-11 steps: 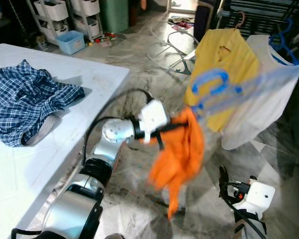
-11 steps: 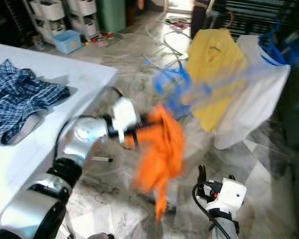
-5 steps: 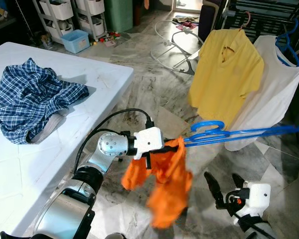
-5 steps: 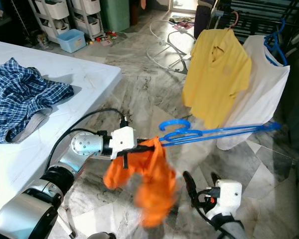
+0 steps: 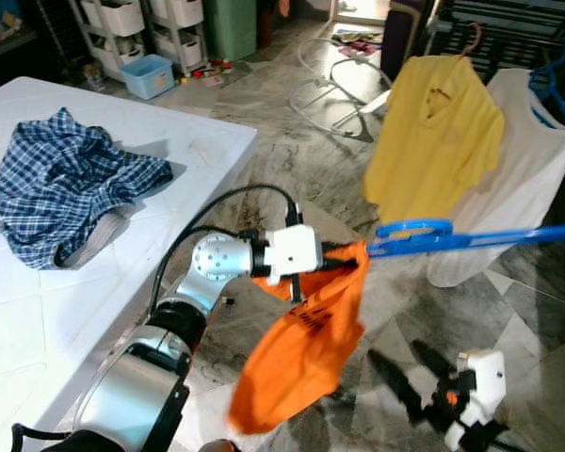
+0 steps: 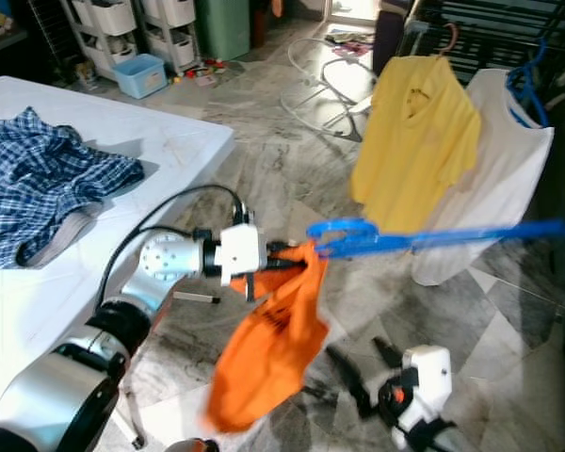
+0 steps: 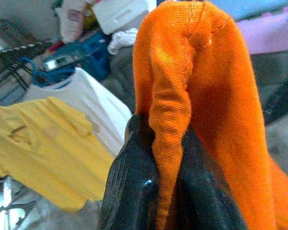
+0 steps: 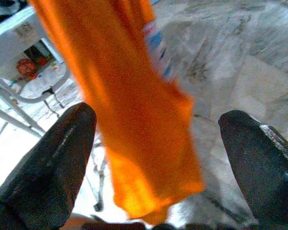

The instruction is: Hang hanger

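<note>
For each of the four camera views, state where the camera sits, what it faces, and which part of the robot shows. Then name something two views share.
Left eye view: on the head, looking forward and down at the marble floor; left arm and left gripper holding the orange shirt on the blue hanger.
Right eye view: same scene; right gripper low.
Left wrist view: along its fingers, shut on orange cloth.
Right wrist view: between its spread fingers, facing the shirt.
Shared: all four show the orange shirt.

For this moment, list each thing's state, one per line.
Orange shirt: dangling, pinched by the left pincer.
Blue hanger: roughly level, off the rack.
Right pincer: open, empty.
Yellow shirt: hung.
White shirt: hung.
Plaid shirt: crumpled on table.
</note>
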Available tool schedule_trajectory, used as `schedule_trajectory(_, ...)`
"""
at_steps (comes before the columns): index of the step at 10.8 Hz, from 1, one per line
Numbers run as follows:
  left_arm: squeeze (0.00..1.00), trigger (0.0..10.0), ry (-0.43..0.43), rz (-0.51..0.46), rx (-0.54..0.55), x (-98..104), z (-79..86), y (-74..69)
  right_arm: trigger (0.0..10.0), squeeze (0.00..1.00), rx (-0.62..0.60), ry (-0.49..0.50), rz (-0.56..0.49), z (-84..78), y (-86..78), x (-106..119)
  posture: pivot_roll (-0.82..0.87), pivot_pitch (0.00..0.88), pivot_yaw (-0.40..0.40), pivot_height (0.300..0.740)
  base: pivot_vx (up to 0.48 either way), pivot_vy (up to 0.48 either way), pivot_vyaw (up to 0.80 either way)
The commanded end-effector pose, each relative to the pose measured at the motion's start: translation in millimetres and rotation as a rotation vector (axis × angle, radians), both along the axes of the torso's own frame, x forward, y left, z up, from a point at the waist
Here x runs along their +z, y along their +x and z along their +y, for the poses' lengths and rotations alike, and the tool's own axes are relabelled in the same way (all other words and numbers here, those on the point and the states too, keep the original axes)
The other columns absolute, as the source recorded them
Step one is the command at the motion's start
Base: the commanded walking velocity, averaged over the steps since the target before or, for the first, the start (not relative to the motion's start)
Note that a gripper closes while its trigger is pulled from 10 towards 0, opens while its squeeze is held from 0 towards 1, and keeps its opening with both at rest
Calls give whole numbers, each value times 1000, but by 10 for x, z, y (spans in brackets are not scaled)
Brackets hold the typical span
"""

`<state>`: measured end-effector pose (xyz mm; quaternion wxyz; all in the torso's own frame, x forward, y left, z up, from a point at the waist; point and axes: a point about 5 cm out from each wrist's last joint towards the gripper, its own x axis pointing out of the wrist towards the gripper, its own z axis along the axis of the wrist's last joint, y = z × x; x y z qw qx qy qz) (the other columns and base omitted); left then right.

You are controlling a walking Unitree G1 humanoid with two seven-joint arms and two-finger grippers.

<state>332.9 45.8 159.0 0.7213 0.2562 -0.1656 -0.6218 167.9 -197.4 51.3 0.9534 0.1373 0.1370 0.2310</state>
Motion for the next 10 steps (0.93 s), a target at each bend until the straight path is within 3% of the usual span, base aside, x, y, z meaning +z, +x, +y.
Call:
schedule_trajectory(1, 0, 10000, -33, -43, -11, 120, -24, 23, 10000, 0, 34, 12, 3, 29, -28, 24, 19, 94, 17, 740, 0, 0, 0)
schedule_trajectory(3, 0, 10000, -94, -49, -52, 248, -66, 20, 10000, 0, -21, -42, 28, -98, -80, -80, 19, 93, 17, 740, 0, 0, 0)
schedule_trajectory(5, 0, 10000, -110, -60, -112, 318, -54, -13, 10000, 0, -95, -63, -8, -259, -40, -26, 29, 90, 20, 740, 0, 0, 0)
schedule_trajectory(10, 0, 10000, -109, -48, -122, 318, -13, -10, 10000, 0, -96, -41, -45, -279, -20, 45, 32, 89, 21, 740, 0, 0, 0)
